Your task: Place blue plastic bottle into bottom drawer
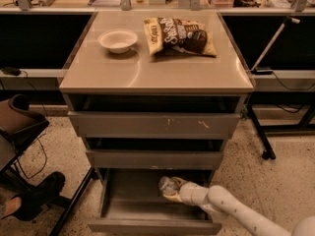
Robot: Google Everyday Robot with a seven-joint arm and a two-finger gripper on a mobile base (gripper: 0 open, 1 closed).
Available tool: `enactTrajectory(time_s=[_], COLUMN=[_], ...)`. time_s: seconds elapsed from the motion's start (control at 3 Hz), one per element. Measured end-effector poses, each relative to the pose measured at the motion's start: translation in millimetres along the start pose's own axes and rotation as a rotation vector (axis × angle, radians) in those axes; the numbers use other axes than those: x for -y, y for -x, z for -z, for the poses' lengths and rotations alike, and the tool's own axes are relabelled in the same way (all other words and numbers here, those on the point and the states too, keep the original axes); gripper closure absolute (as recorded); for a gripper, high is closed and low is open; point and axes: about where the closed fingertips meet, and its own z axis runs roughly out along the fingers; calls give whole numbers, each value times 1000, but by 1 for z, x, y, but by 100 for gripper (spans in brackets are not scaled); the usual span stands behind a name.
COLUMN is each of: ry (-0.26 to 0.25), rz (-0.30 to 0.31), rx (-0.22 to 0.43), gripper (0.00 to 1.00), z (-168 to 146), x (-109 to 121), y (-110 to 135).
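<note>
The bottom drawer of the grey cabinet stands pulled open, its grey floor showing. My gripper reaches in from the lower right on a white arm and sits over the right back part of the drawer. A small clear bluish bottle lies at the gripper's tip, inside the drawer opening, lying on its side. The gripper's end is partly covered by the bottle.
The cabinet top holds a white bowl and a brown-yellow snack bag. The top drawer and middle drawer stand slightly open. A chair and a person's shoe are at the left. A black stand leg is at the right.
</note>
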Motion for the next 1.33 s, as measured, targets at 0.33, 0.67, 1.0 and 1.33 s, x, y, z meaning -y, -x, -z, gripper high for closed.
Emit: enactTrajectory(time_s=[0.33,0.67,1.0,1.33], ry=[5,56,59,59], rz=[-36,-19,-19,-19], rx=[9,7,8,8], gripper=[100,100,81,58], z=[-20,-21,-21,-21], x=[-16,-30,-31,-31], y=[-39,-51,-51,-51])
